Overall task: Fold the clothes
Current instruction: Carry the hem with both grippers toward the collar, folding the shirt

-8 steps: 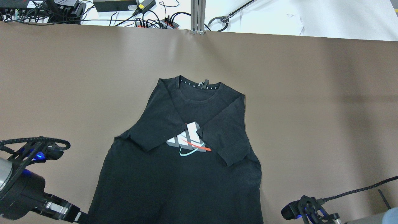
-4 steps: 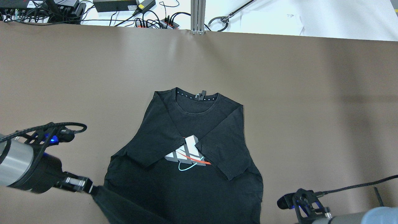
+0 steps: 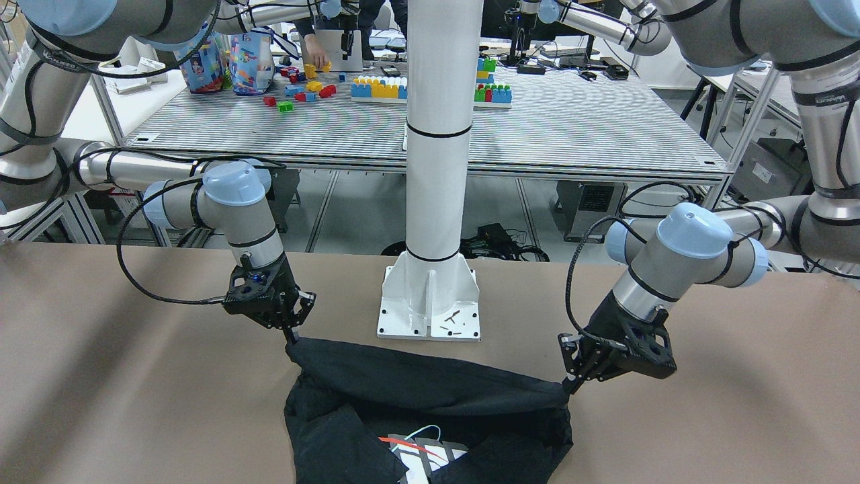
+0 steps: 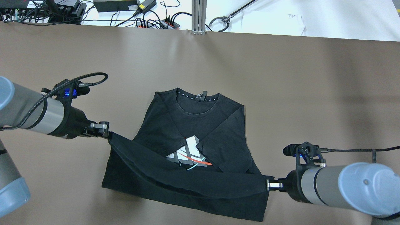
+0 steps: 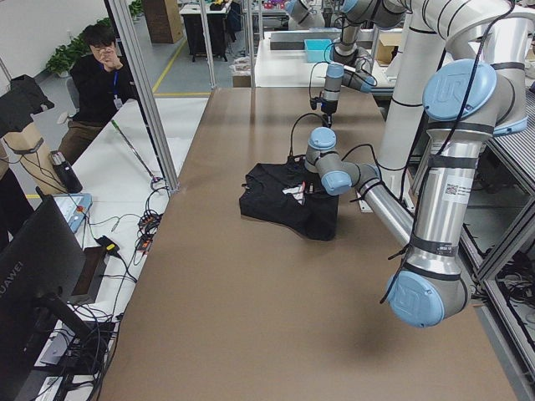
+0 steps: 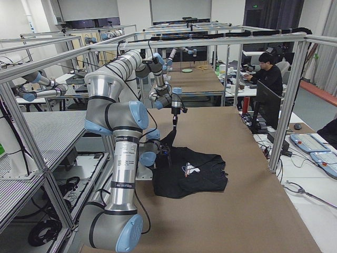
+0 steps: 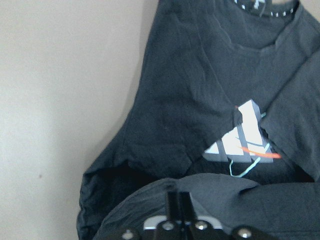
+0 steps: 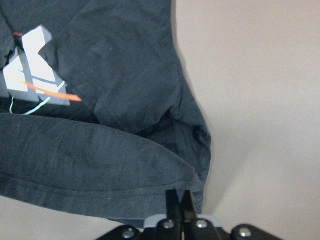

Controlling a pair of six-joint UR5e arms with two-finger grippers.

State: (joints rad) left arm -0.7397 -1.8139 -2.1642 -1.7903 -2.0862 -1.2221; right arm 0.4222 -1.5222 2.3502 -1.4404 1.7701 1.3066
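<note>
You have one black T-shirt (image 4: 200, 122) lying face up on the brown table (image 4: 297, 78). Its bottom hem (image 4: 200, 182) is lifted off the table and stretched between the two grippers, on the near side of the collar (image 4: 197, 97).

The left gripper (image 4: 108, 134) has its jaws pinched tight on one hem corner. The right gripper (image 4: 268, 185) is clamped the same way on the other corner.

The left corner sits much nearer the collar than the right one, so the hem runs at a slant across the shirt. As I judge it, you should bring the right corner up level first. Then carry both toward the collar together with the hem taut, and lay it square just short of the neckline so the fold covers the printed logo (image 4: 187, 153) without wrinkles.

Count: one T-shirt, two sleeves (image 4: 161, 137) folded in across the chest, one logo, two grippers.
</note>
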